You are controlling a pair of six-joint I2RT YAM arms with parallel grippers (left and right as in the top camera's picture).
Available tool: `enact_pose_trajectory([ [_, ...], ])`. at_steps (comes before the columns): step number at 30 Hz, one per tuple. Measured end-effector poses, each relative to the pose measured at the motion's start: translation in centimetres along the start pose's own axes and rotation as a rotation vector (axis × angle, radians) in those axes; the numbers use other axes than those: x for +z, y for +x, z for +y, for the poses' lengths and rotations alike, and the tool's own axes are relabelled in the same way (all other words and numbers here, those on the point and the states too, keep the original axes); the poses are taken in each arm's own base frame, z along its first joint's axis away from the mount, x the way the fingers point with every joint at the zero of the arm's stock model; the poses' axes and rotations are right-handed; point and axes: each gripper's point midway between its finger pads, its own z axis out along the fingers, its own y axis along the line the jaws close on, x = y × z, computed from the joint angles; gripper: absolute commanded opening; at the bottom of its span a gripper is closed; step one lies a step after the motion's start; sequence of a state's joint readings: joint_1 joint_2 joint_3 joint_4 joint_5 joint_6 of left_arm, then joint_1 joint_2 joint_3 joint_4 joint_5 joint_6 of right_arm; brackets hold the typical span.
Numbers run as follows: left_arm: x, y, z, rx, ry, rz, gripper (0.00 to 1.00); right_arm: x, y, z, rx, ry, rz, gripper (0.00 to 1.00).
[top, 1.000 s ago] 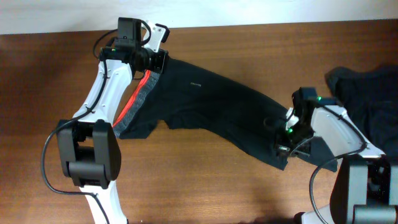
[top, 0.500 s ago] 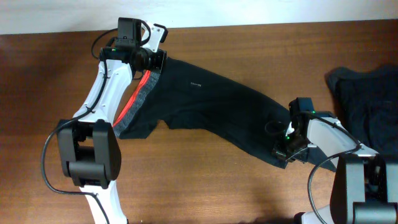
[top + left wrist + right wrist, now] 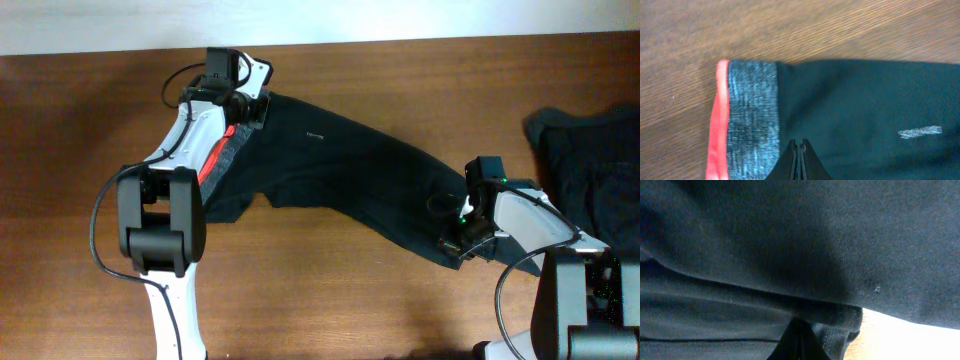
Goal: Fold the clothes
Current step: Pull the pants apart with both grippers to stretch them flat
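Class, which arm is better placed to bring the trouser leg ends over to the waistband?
Right, probably: the right gripper is shut on the trousers at the leg ends; the left gripper sits shut by the waistband.

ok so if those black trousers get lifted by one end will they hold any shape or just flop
Likely floppy: the trousers lie flat and creased on the table, bunching in soft folds by the right gripper. Probably light, since the fabric looks thin. The knit waistband may be slightly firmer, but should still droop.
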State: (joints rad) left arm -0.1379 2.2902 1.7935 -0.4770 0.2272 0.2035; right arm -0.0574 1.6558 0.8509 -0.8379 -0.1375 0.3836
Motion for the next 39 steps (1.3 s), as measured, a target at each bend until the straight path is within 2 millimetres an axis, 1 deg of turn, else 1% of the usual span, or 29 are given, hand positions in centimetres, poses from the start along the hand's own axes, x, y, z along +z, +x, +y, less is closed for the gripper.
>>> enact_pose_trajectory([
  [2,0.4,0.0,0.5,0.004,-0.026,-0.005,0.05,0.0,0.4,0.0,-0.001,0.001,0.017,0.04],
  [6,0.4,-0.7,1.1,0.012,-0.059,-0.031,0.05,-0.6,1.0,-0.1,-0.014,0.01,0.054,0.04],
  [9,0.6,-0.5,1.3,0.011,-0.066,-0.027,0.04,-1.7,0.5,0.2,-0.023,0.008,0.049,0.04],
  [14,2.5,1.2,1.5,0.002,-0.063,0.017,0.04,-3.0,-1.0,1.0,-0.04,-0.007,0.007,0.04],
  [16,3.0,1.8,1.5,-0.001,-0.062,0.032,0.04,-3.1,-1.0,1.0,-0.043,-0.007,0.008,0.04],
  [21,3.2,1.8,1.6,0.001,-0.064,0.025,0.04,-2.9,-1.3,1.1,-0.045,-0.013,-0.007,0.04],
  [25,3.4,1.7,1.6,0.002,-0.063,0.022,0.04,-1.8,-1.6,1.0,-0.049,-0.021,-0.035,0.04],
  [27,3.5,1.6,1.6,0.002,-0.063,0.021,0.04,-1.2,-1.6,0.5,-0.047,-0.001,-0.049,0.04],
  [30,3.5,1.5,1.7,0.003,-0.065,0.02,0.04,-0.6,-1.3,-1.0,-0.022,0.068,-0.049,0.04],
  [35,3.5,1.5,2.0,0.004,-0.083,0.022,0.04,-0.9,-0.6,-4.2,0.072,0.144,-0.012,0.04],
  [39,3.4,1.5,2.3,0.002,-0.095,0.022,0.04,-1.1,-0.8,-7.0,0.183,0.155,-0.005,0.04],
])
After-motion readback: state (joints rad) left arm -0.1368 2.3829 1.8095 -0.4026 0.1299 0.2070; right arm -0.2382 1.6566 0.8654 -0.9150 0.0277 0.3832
